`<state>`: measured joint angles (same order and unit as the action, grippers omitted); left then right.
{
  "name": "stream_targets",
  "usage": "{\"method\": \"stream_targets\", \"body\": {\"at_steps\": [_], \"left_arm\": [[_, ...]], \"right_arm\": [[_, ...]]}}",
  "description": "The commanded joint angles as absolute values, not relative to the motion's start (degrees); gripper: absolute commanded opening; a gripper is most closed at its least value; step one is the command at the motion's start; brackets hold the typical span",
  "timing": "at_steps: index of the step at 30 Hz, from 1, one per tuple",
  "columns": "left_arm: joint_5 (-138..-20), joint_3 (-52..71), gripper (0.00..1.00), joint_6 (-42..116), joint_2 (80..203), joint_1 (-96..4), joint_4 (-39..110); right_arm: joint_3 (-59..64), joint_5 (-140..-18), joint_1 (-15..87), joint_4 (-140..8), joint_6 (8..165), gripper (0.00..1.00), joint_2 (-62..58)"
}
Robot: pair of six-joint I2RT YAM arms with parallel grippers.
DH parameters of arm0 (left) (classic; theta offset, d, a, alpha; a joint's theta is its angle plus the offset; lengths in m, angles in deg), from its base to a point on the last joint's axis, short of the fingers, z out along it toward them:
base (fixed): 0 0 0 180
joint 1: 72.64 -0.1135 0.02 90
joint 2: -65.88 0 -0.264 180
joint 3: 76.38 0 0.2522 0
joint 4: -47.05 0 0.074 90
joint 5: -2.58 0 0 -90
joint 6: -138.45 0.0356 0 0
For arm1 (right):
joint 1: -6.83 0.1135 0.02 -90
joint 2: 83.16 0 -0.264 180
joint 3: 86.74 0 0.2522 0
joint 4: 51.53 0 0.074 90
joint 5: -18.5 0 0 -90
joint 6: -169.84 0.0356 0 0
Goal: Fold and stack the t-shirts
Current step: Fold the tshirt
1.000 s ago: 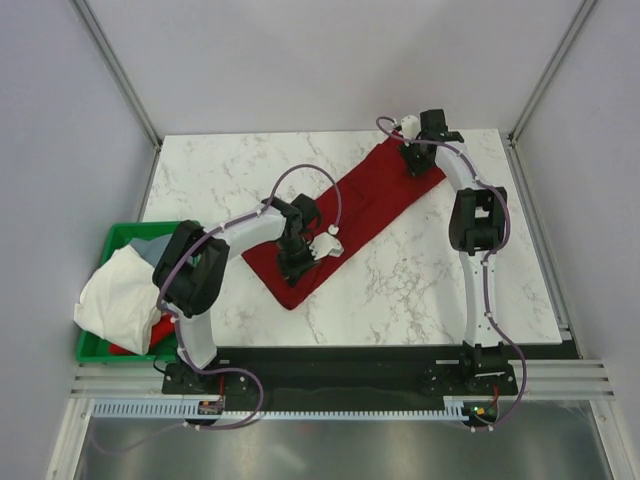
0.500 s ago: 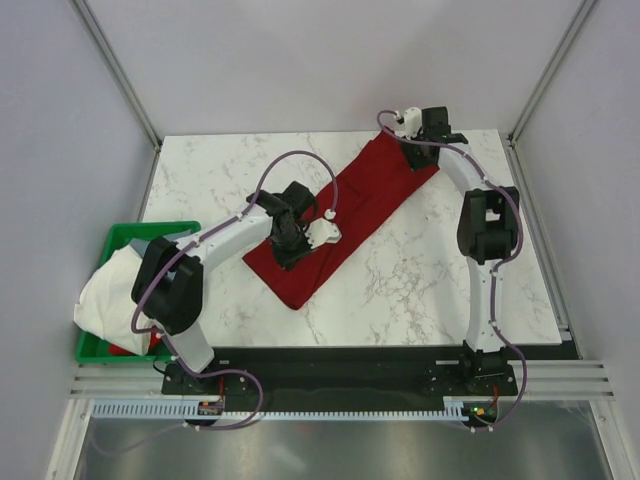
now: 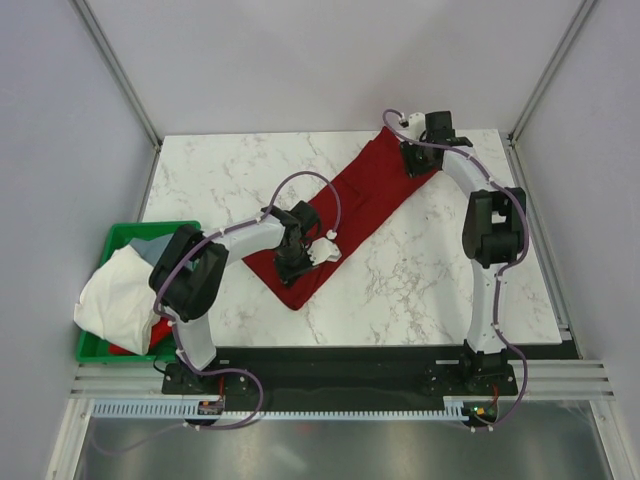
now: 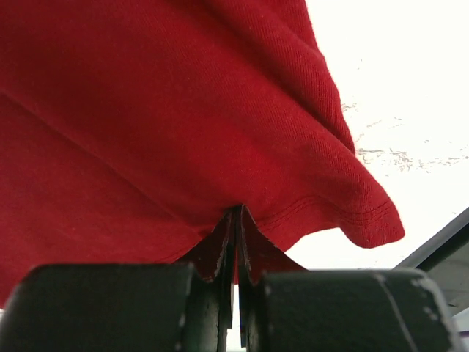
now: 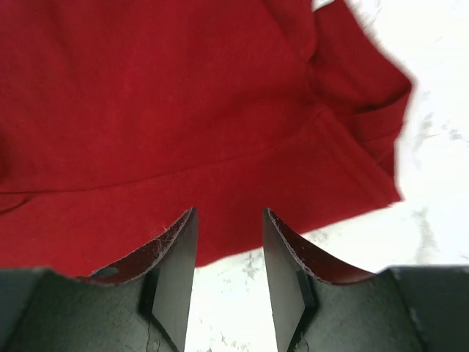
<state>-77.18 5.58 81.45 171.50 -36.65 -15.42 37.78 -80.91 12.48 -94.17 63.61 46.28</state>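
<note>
The dark red t-shirt (image 3: pixel 360 200) lies as a long folded strip running diagonally across the marble table, from near centre to the far right. My left gripper (image 3: pixel 296 262) is down at its near end. In the left wrist view the gripper (image 4: pixel 236 209) is shut on a pinch of the red cloth (image 4: pixel 146 110) by its hem. My right gripper (image 3: pixel 412 165) is over the far end. In the right wrist view it (image 5: pixel 229 213) is open and empty, with the shirt's edge (image 5: pixel 183 95) just beyond the tips and bare table between the fingers.
A green bin (image 3: pixel 125 235) at the table's left edge holds a white shirt (image 3: pixel 115 295) spilling over its side, a grey one (image 3: pixel 150 243) and a red one (image 3: pixel 150 335). The marble table (image 3: pixel 430 270) has cage walls behind and to each side.
The left gripper is still shut, near where it was. The shirt's far end shifted slightly left. The right gripper stayed over that end.
</note>
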Motion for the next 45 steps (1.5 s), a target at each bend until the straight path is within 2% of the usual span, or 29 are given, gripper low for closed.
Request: {"method": "stream_targets", "body": {"at_steps": [1,13,19,26,32,37,41,44,45], "left_arm": [[-76.43,3.56,0.06,82.91,175.12,-36.08,-11.8],[-69.77,5.58,0.06,79.66,176.18,-23.96,-15.05],[-64.93,15.85,0.07,75.62,181.36,-16.58,-16.89],[-62.72,31.84,0.07,72.89,189.53,-12.88,-19.8],[-61.67,36.16,0.07,71.39,191.65,-12.0,-21.03],[-63.76,37.66,0.06,70.08,186.13,-11.38,-21.12],[-73.85,37.41,0.13,69.11,175.86,-11.73,-20.59],[-83.53,35.04,0.25,65.87,166.8,-14.1,-18.75],[-85.12,34.33,0.37,64.38,164.95,-15.24,-18.22]], "right_arm": [[39.43,-81.96,12.63,-94.47,65.16,0.48,49.19],[46.64,-78.88,16.23,-98.07,60.24,0.48,57.19],[51.99,-79.32,16.67,-98.33,60.07,0.48,61.5],[62.88,-80.98,18.07,-97.99,60.5,0.5,68.26],[66.84,-83.63,19.13,-94.56,63.84,0.53,70.46],[70.37,-84.25,19.22,-93.33,66.13,0.54,70.13],[63.73,-81.18,18.08,-91.48,70.52,0.55,56.7],[52.91,-81.69,16.94,-89.46,74.21,0.55,43.79],[48.88,-82.04,16.76,-88.5,77.7,0.55,40.27]]}}
